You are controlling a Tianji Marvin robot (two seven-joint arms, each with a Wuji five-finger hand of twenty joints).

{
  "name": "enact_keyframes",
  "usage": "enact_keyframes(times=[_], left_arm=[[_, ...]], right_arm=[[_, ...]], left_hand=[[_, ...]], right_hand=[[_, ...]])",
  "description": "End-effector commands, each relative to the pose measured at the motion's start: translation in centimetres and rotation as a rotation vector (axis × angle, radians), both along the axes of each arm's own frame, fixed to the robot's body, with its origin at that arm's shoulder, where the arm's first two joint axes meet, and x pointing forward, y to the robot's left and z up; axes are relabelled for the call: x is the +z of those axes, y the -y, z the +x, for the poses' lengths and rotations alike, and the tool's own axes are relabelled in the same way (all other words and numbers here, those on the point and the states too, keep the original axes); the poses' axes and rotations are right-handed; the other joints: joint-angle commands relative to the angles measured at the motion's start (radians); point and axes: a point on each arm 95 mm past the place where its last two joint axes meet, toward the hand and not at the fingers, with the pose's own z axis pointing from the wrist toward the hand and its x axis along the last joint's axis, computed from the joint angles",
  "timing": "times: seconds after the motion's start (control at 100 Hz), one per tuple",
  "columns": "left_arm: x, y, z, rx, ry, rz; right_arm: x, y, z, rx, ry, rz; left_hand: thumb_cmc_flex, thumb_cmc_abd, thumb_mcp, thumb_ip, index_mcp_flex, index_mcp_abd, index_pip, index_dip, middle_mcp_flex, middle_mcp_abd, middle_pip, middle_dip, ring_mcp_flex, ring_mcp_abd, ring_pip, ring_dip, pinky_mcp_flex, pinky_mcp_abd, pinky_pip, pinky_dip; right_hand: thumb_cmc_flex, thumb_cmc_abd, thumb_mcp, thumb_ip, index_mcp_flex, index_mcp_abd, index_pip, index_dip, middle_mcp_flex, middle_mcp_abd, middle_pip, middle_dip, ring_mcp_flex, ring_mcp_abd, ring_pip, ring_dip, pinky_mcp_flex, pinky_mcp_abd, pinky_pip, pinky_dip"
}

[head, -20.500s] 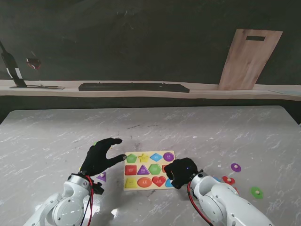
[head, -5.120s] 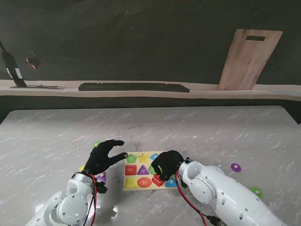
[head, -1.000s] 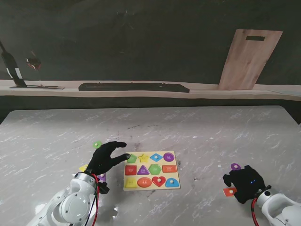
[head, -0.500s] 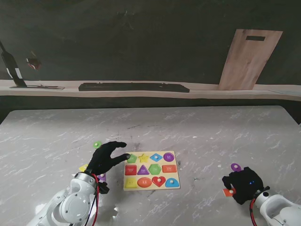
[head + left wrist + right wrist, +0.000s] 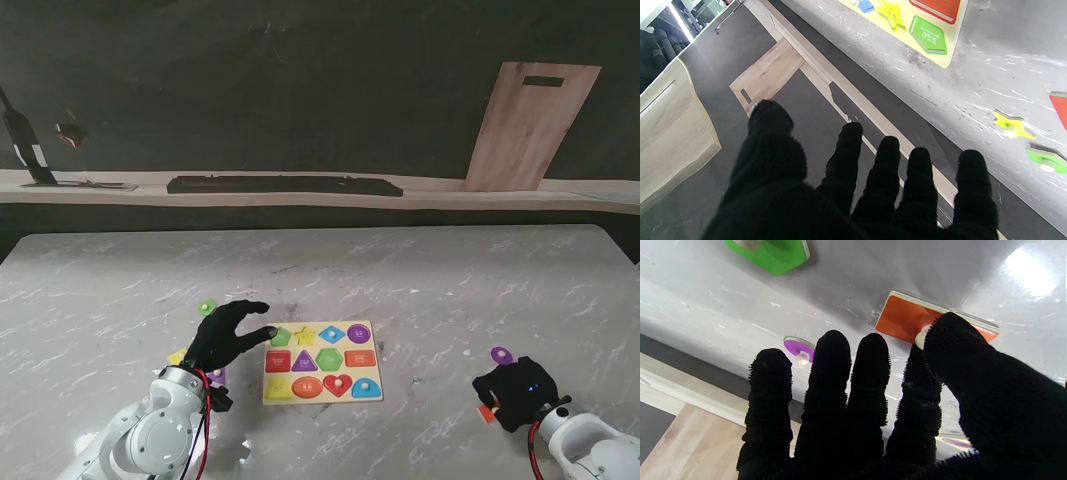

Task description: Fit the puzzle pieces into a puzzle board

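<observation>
**Twelve slots look filled, yet loose pieces remain**

Twelve coloured shapes sit in the board (image 5: 318, 361) as we see it from the stand, so the slots in sight look filled. We still count loose pieces on the worktop (image 5: 420, 280): a green one (image 5: 207, 307) beyond our left hand (image 5: 226, 335), a purple one (image 5: 501, 355) just beyond our right hand (image 5: 513, 392), and an orange piece (image 5: 486, 413) peeking out at that hand's left edge. We judge these belong to another set or are yet to be placed; we cannot tell which.

Along the left wrist, our fingers (image 5: 887, 173) are spread wide and hold nothing. The board's corner (image 5: 942, 50) lies ahead of them, apart, with a yellow star (image 5: 1012, 121) and a green piece (image 5: 1045, 156) loose nearby.

Along the right wrist, our thumb (image 5: 950, 336) and the nearest finger pinch the pale knob of the orange piece (image 5: 903, 318), which appears to rest on the worktop. The other fingers stand straight and close together. A purple disc (image 5: 799, 348) and a green piece (image 5: 773, 253) lie apart.
</observation>
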Motion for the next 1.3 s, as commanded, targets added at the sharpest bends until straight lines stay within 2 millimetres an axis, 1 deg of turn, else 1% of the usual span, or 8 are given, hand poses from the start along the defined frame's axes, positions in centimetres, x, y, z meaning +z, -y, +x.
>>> enact_keyframes(times=[0.0,0.1,0.16,0.32,0.45,0.67,0.92,1.29], left_arm=[[0.0,0.1,-0.1,-0.001,-0.001,-0.003],[0.0,0.1,-0.1,-0.001,0.000,-0.003],[0.0,0.1,-0.1,-0.001,0.000,-0.003],[0.0,0.1,-0.1,-0.002,0.000,-0.003],[0.0,0.1,-0.2,-0.001,0.000,-0.003],[0.1,0.1,-0.2,-0.001,-0.001,-0.005],[0.1,0.1,-0.2,0.000,0.002,-0.010],[0.2,0.0,-0.2,0.000,0.002,-0.018]], right_arm=[[-0.5,-0.2,-0.4,-0.007,-0.019,0.009],[-0.5,-0.3,-0.4,-0.033,-0.020,0.050],[-0.5,-0.3,-0.3,-0.048,-0.018,0.075],[-0.4,-0.4,0.0,-0.064,-0.001,0.111],[-0.1,-0.6,0.3,-0.061,0.012,0.123],[0.8,-1.7,1.3,-0.052,0.055,0.151],[2.0,-4.4,3.8,-0.028,0.086,0.209],[2.4,-10.2,8.9,0.069,0.043,0.305]], left_hand=[[0.006,0.027,-0.041,0.037,0.018,-0.026,-0.018,-0.004,0.013,-0.004,-0.014,-0.010,0.002,-0.026,-0.024,-0.009,-0.014,-0.080,-0.012,0.011],[0.005,0.027,-0.041,0.037,0.018,-0.026,-0.017,-0.003,0.013,-0.006,-0.014,-0.010,0.003,-0.027,-0.024,-0.009,-0.014,-0.081,-0.012,0.011],[0.005,0.025,-0.042,0.037,0.019,-0.027,-0.016,-0.003,0.015,-0.005,-0.013,-0.010,0.004,-0.027,-0.024,-0.008,-0.014,-0.081,-0.012,0.011],[0.005,0.026,-0.041,0.037,0.018,-0.028,-0.015,-0.003,0.014,-0.006,-0.013,-0.010,0.004,-0.026,-0.024,-0.009,-0.014,-0.081,-0.012,0.011],[0.004,0.025,-0.042,0.036,0.018,-0.027,-0.015,-0.003,0.015,-0.006,-0.012,-0.010,0.005,-0.027,-0.023,-0.009,-0.013,-0.081,-0.012,0.011],[0.004,0.025,-0.041,0.037,0.019,-0.028,-0.015,-0.003,0.016,-0.005,-0.013,-0.010,0.005,-0.026,-0.023,-0.008,-0.014,-0.082,-0.011,0.011],[0.004,0.025,-0.041,0.037,0.021,-0.027,-0.016,-0.003,0.016,-0.005,-0.013,-0.010,0.004,-0.025,-0.023,-0.008,-0.015,-0.080,-0.012,0.011],[0.005,0.026,-0.041,0.037,0.019,-0.026,-0.018,-0.003,0.015,-0.004,-0.014,-0.010,0.005,-0.025,-0.023,-0.008,-0.015,-0.080,-0.012,0.011]], right_hand=[[0.043,-0.010,0.034,-0.025,0.088,0.005,0.030,-0.022,0.059,0.027,-0.013,-0.012,0.044,0.006,-0.005,-0.012,0.024,0.029,0.027,-0.012],[0.051,-0.065,0.069,-0.022,0.141,0.075,0.033,-0.064,0.135,0.078,-0.056,-0.038,0.112,0.024,-0.037,-0.039,0.061,0.026,0.024,-0.027],[0.050,-0.096,0.085,-0.020,0.164,0.101,0.034,-0.083,0.169,0.093,-0.076,-0.049,0.139,0.031,-0.048,-0.050,0.080,0.031,0.025,-0.033],[0.041,-0.154,0.119,-0.013,0.204,0.136,0.038,-0.119,0.235,0.104,-0.118,-0.075,0.189,0.040,-0.066,-0.068,0.116,0.037,0.033,-0.042],[0.038,-0.164,0.128,-0.008,0.209,0.143,0.041,-0.123,0.250,0.106,-0.130,-0.080,0.200,0.042,-0.068,-0.070,0.127,0.038,0.040,-0.044],[0.042,-0.189,0.140,0.001,0.221,0.170,0.043,-0.128,0.267,0.125,-0.132,-0.081,0.220,0.055,-0.057,-0.069,0.145,0.055,0.062,-0.042],[0.049,-0.201,0.148,0.007,0.228,0.188,0.042,-0.131,0.274,0.138,-0.131,-0.084,0.231,0.069,-0.048,-0.072,0.154,0.069,0.079,-0.043],[0.059,-0.192,0.138,0.010,0.224,0.196,0.038,-0.127,0.267,0.148,-0.126,-0.082,0.227,0.078,-0.040,-0.075,0.151,0.079,0.095,-0.048]])
